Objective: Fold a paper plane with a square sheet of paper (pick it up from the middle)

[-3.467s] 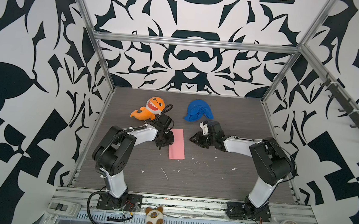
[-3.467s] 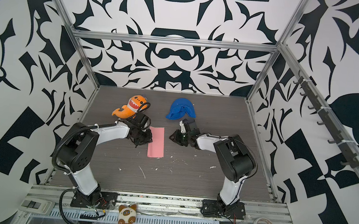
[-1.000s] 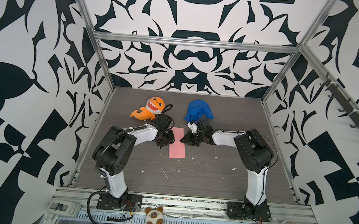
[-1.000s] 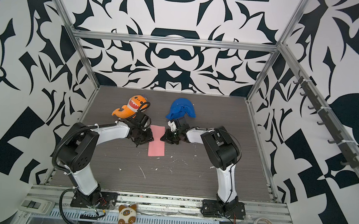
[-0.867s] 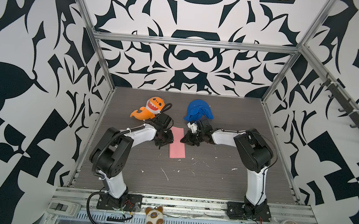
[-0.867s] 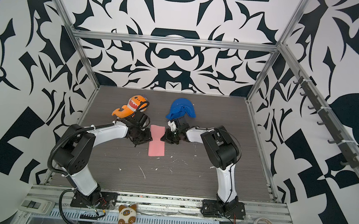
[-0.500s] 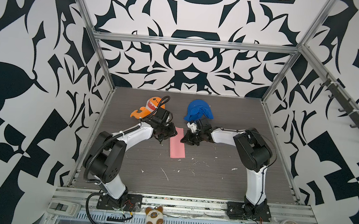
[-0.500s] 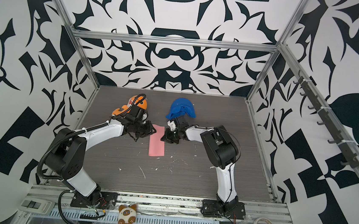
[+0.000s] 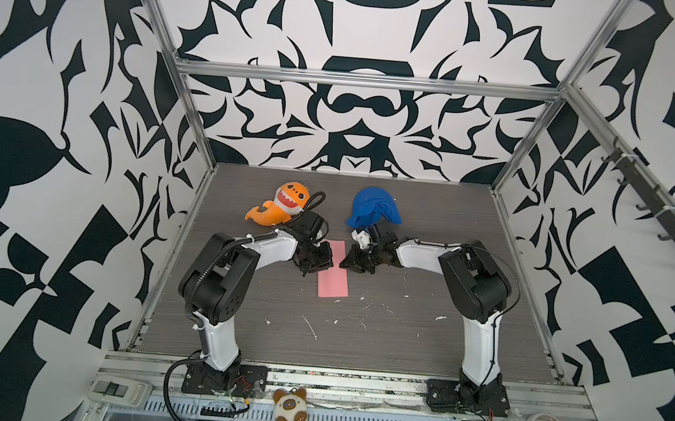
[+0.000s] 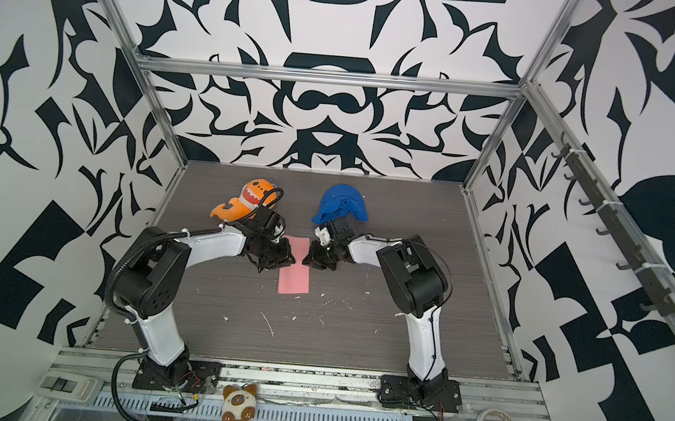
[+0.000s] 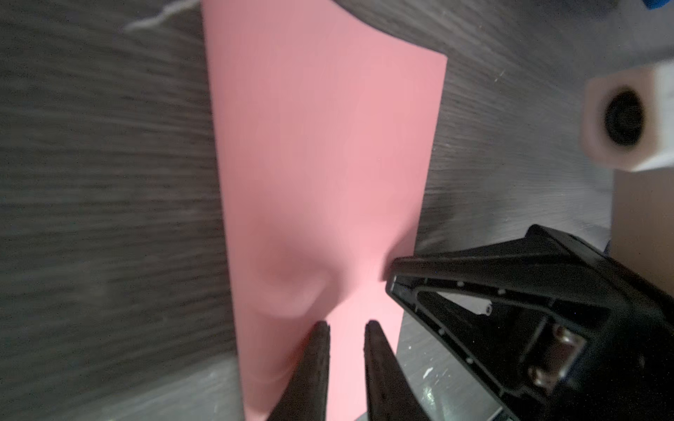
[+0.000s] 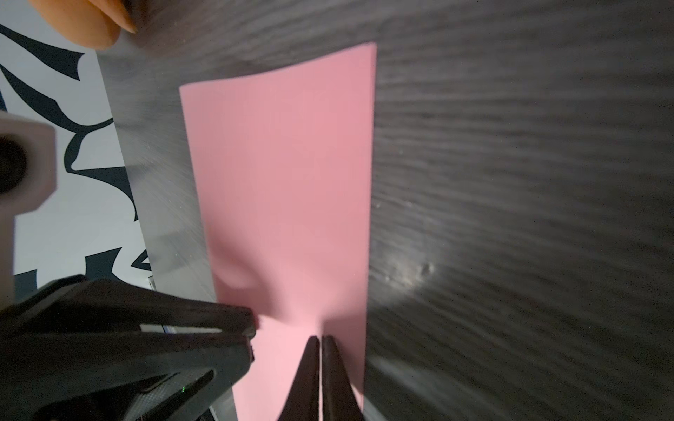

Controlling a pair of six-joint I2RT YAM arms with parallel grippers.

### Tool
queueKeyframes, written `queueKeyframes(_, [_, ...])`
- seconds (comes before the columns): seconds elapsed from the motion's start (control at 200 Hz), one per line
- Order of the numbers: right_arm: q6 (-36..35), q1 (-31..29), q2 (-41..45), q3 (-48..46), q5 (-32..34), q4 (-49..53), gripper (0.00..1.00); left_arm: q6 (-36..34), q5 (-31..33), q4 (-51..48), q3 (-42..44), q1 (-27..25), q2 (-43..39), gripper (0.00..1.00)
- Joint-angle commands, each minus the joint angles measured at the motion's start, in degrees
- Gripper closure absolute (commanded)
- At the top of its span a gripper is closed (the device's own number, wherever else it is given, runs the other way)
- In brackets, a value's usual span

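The square sheet of paper (image 9: 333, 275) (image 10: 294, 272) lies mid-table as a narrow pink rectangle, long side running front to back. My left gripper (image 9: 320, 260) (image 11: 346, 330) is at its left edge, jaws a narrow gap apart with pink showing between them, and the sheet bulges beside the tips. My right gripper (image 9: 351, 263) (image 12: 320, 339) is at the right edge. Its fingertips (image 12: 330, 361) are pressed together on a small raised ridge of the paper (image 12: 277, 175). Each wrist view also shows the opposite gripper across the paper (image 11: 321, 153). No paper plane is in view.
An orange shark plush (image 9: 281, 208) lies just behind the left arm. A blue cloth lump (image 9: 373, 211) sits just behind the right gripper. White scraps (image 9: 311, 326) dot the dark table (image 9: 399, 342). Patterned walls and metal posts close in the sides and back.
The left gripper swung back toward the plush, then came down again at the paper's left edge with its jaws narrowing. The right gripper came down to the right edge and closed.
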State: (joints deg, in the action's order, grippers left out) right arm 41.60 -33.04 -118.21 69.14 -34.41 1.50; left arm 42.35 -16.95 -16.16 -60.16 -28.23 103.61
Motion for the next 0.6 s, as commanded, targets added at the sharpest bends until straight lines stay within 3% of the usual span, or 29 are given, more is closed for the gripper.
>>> queueKeyframes(0.0, [-1.27,-0.23,-3.21,-1.12,5.93,8.41,0.90,-1.35,1.67,-2.80,-0.23,0.63,1.24,0.79])
queueKeyframes(0.595, [-3.02,-0.26,-3.93,-0.80,8.36,11.68,0.91,-1.40,6.13,-6.49,5.26,3.15,-0.90,0.78])
